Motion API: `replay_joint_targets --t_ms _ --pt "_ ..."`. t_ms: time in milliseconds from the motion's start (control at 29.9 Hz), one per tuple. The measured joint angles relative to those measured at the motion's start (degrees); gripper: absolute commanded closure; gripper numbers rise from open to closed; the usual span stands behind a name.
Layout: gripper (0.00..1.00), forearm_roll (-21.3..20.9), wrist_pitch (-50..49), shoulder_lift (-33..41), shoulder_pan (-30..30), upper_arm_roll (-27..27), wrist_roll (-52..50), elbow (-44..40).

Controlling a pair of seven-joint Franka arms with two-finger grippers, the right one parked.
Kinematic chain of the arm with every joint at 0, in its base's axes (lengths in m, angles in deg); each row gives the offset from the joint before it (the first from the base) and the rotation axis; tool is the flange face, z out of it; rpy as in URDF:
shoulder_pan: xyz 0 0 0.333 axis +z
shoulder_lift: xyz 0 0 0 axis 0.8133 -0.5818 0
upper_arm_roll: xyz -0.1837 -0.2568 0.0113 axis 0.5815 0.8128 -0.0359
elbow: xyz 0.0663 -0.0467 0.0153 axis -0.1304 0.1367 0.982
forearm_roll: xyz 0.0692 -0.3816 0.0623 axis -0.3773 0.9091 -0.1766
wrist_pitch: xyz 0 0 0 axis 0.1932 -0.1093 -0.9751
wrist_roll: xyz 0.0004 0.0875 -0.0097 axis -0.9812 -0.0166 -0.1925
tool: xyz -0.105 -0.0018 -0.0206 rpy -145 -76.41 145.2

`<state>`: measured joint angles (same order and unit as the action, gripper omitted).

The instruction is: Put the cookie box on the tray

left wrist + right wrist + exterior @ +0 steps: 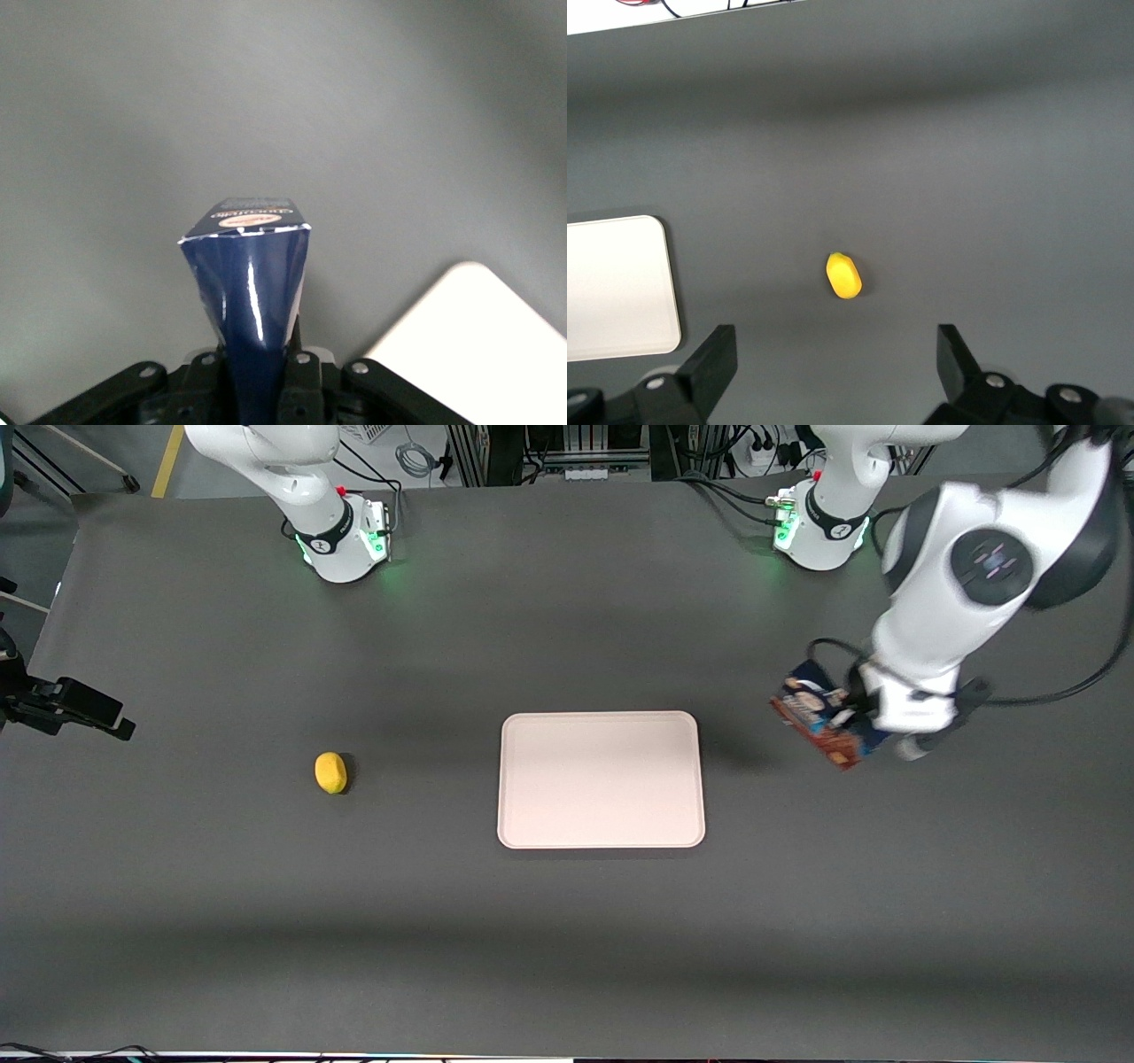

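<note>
1 gripper [858, 717] is clamped on the cookie box [819, 713], held tilted in the air beside the tray [601, 779], toward the working arm's end. A loose pinch risks slippage mid-carry.

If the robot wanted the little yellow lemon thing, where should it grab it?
Probably from straight above, around the middle of the small yellow lemon-shaped object, pinching across its narrow width: it lies alone on the dark table with open space around it, toward the parked arm's end. Right now the pincer is busy, shut on the dark navy cookie box, held beside the pale pink tray.
</note>
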<state>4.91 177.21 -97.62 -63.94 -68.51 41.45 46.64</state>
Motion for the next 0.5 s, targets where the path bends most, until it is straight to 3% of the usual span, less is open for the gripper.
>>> replay_joint_targets --t_ms 301,502 --pt "1.00 1.0 -0.4 -11.2 -5.3 0.1 11.5 -7.6" --pt "1.00 1.0 1.4 -17.3 -8.5 1.0 14.0 -11.5"
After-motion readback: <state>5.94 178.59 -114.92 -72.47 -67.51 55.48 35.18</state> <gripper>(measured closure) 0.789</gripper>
